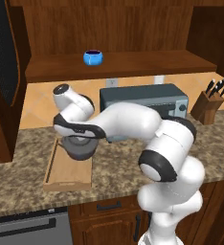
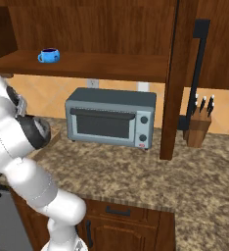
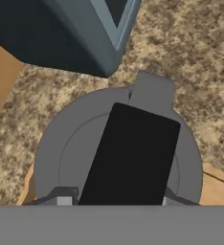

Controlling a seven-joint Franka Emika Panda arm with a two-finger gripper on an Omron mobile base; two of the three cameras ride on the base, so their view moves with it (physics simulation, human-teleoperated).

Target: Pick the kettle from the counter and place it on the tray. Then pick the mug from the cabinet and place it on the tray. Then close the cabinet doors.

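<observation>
Gripper sits directly over the kettle, hand pressed down on top of it; in the hand view the black handle runs straight up between the tips, so the jaws look clenched on the handle, though the contact itself is hidden under the hand; kettle body sits just under the gripper, at the far end of the tray, and I can't tell whether it's resting on the wood or just above it.

Risks, near to far: if it lets go while the base is still off the wood, the kettle drops and could rock on its round belly; the kettle is close to the tray's far rim, so a slight offset may leave it perched on the rim and tipping onto the counter; pulling up with the handle snagged would drag it back off; the toaster oven stands just beyond the hand, so a careless retreat may clip it.

Kettle: squat, round, dark grey, flat lid, stubby spout pointing away from the gripper; the mug is farthest, up on the cabinet shelf, untouched.
</observation>
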